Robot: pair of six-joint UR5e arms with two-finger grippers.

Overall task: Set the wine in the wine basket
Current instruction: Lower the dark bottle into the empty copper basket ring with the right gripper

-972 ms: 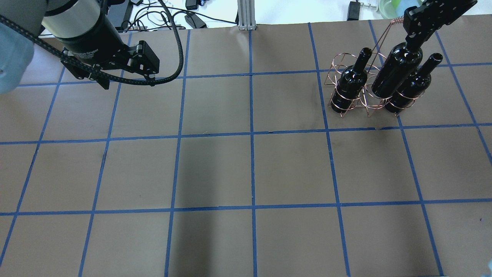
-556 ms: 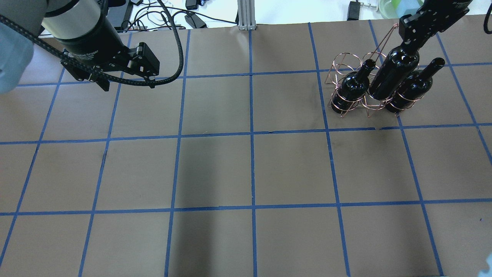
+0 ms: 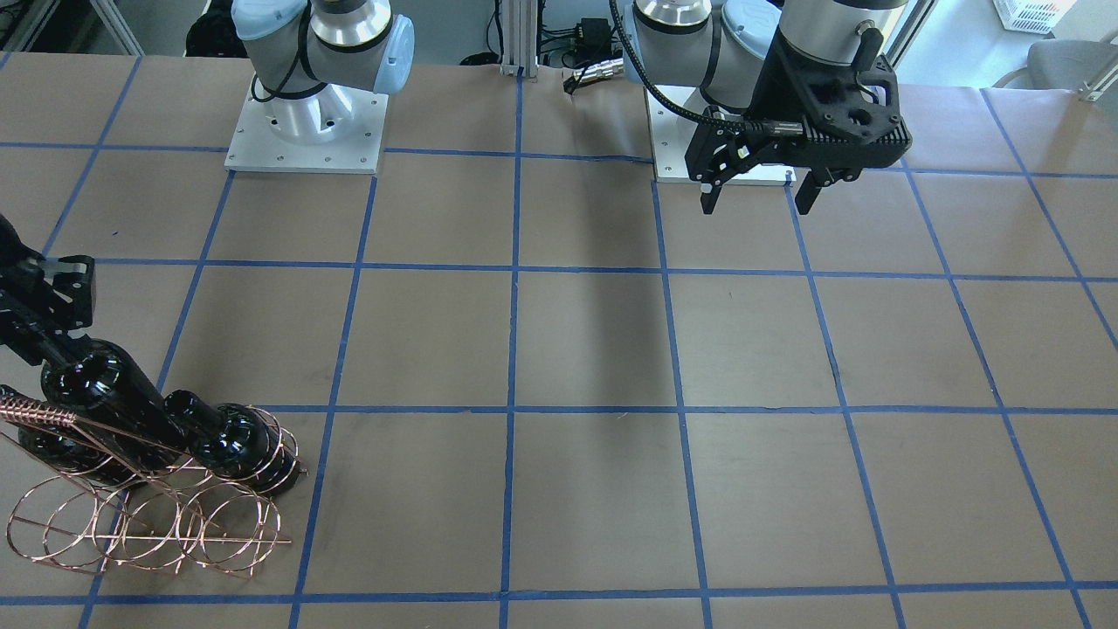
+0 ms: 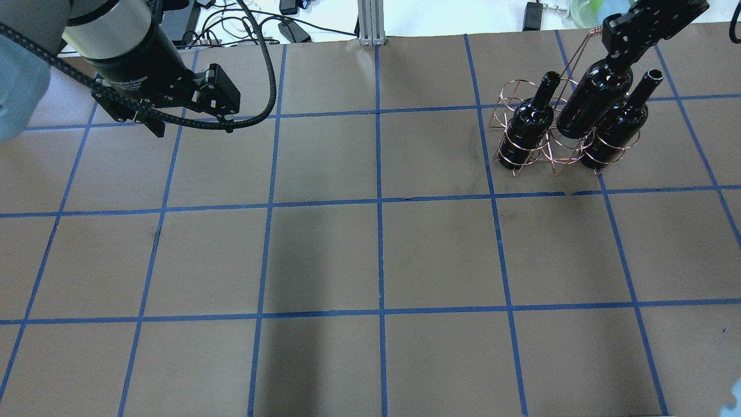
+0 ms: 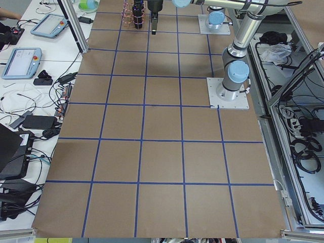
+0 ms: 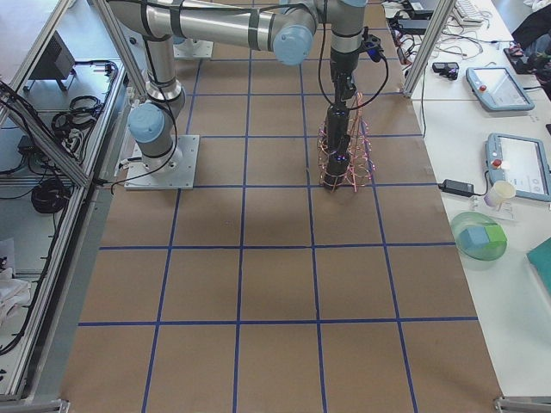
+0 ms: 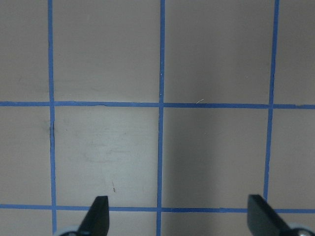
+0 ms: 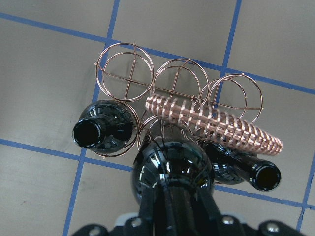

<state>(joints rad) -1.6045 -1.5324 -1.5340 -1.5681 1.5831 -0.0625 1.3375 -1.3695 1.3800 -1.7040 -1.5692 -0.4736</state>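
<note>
The right gripper point(image 4: 620, 53) has its fingers clamped on the neck of the wine bottle point(image 4: 589, 103), tilted at the wine basket's point(image 8: 216, 124) middle hoop between two other bottles point(image 4: 524, 130); the left gripper point(image 3: 758, 190) hangs with fingers wide apart and empty over the worktop point(image 4: 324, 255)

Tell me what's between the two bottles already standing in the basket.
A third wine bottle, gripped at its neck by the right claw, hangs between the seated bottles, at the wine basket's middle hoop. Overhead view shows it.

Brown table point(image 4: 324, 255) gridded with blue tape point(image 4: 380, 201) (two grey pendants point(image 6: 499, 86) on side bench point(image 6: 465, 129))
</note>
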